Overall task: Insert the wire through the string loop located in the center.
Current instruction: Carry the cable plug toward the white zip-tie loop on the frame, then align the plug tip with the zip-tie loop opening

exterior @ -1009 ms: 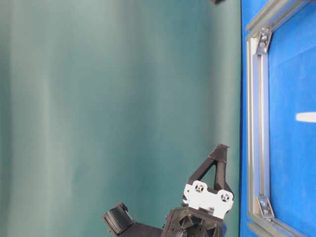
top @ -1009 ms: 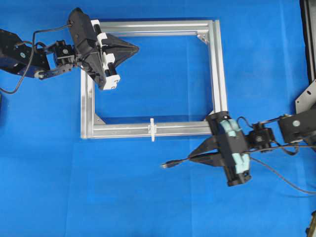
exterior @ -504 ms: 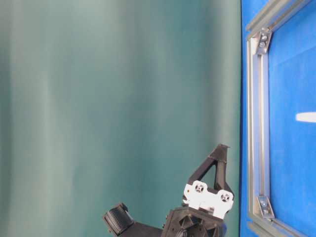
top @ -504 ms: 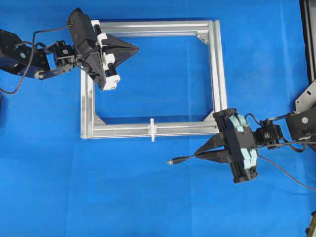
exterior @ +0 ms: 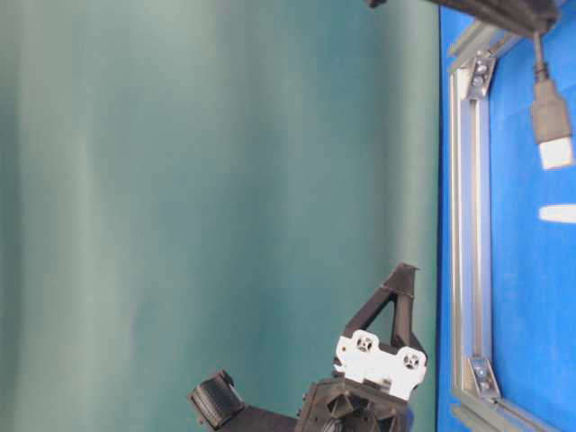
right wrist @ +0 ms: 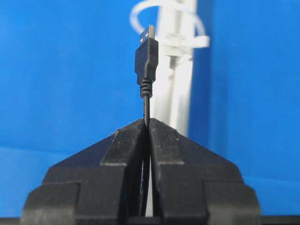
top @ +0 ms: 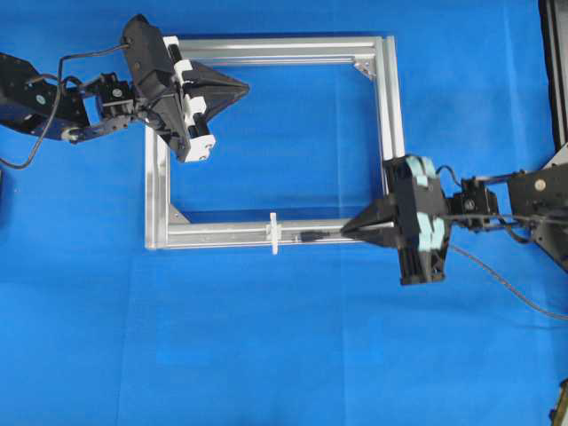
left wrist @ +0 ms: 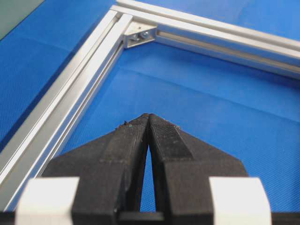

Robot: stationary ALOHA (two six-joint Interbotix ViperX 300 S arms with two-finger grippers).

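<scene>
The wire's dark plug (top: 311,236) lies over the silver frame's near bar (top: 213,235), its metallic tip pointing left at the white string loop (top: 274,232) a short gap away. My right gripper (top: 344,232) is shut on the wire just behind the plug. In the right wrist view the plug (right wrist: 146,58) sticks up from the pinched fingertips (right wrist: 148,121), with the string loop (right wrist: 137,24) just beyond its tip. My left gripper (top: 245,87) is shut and empty over the frame's far left corner; the left wrist view shows its tips (left wrist: 148,116) pressed together above blue mat.
The rectangular aluminium frame (top: 387,133) lies flat on the blue mat, with corner brackets (left wrist: 139,35) inside. The wire's slack (top: 506,284) trails off to the right behind the right arm. A dark fixture (top: 557,71) stands at the right edge.
My right gripper has carried the wire up from the mat below the frame onto the near bar, turning the plug to point at the string loop. The left arm stayed still.
</scene>
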